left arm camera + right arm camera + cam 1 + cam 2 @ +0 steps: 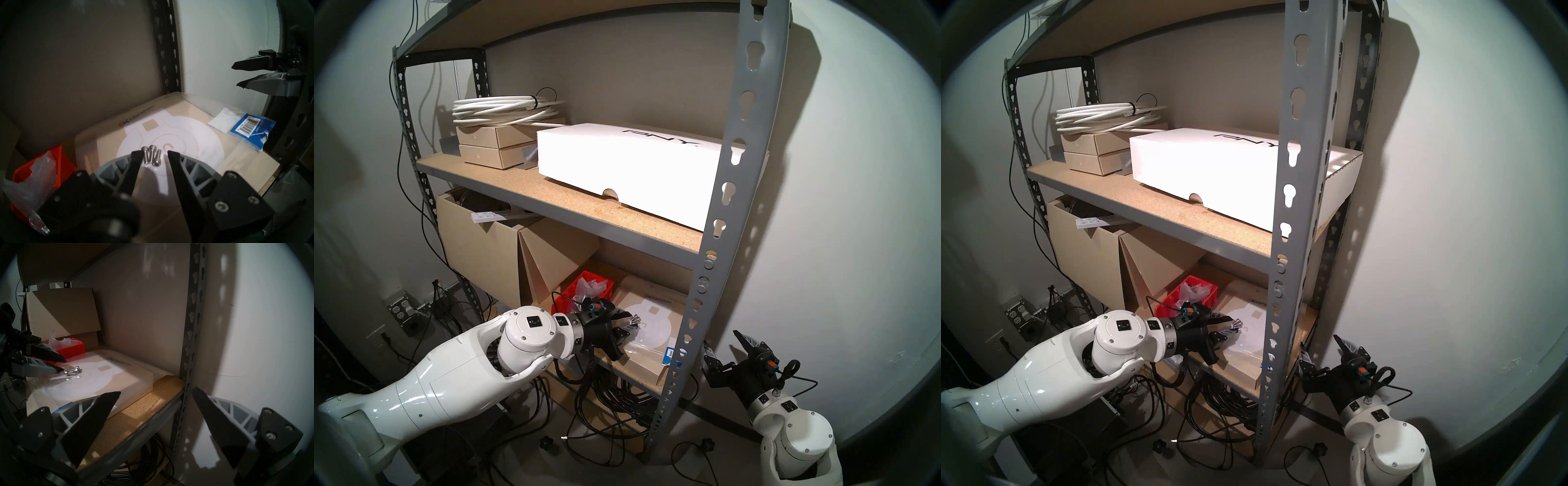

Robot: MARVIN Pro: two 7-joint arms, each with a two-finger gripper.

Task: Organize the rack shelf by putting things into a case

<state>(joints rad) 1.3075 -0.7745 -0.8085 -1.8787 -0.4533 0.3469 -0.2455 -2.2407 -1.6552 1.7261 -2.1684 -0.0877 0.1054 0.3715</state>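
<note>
Three small silver screws point(152, 155) lie side by side on a flat plastic-wrapped tan box point(186, 135) on the lower board of the grey rack shelf point(731, 169). My left gripper point(153, 156) is open and low over the box, with the screws between its fingertips and its left finger close against the outer screw. The screws also show in the right wrist view point(73, 371) and the head view point(634, 319). The red case point(62, 157) stands just left of the box, holding clear plastic bags point(592, 285). My right gripper point(723, 342) is open and empty outside the rack's right side.
Tall tan cardboard boxes point(483, 251) stand left of and behind the case. The front right upright point(687, 339) stands between my two grippers. A bag with a blue barcode label point(251, 125) lies on the flat box. A white PNY box point(629, 163) sits one shelf up. Black cables point(619, 397) lie below.
</note>
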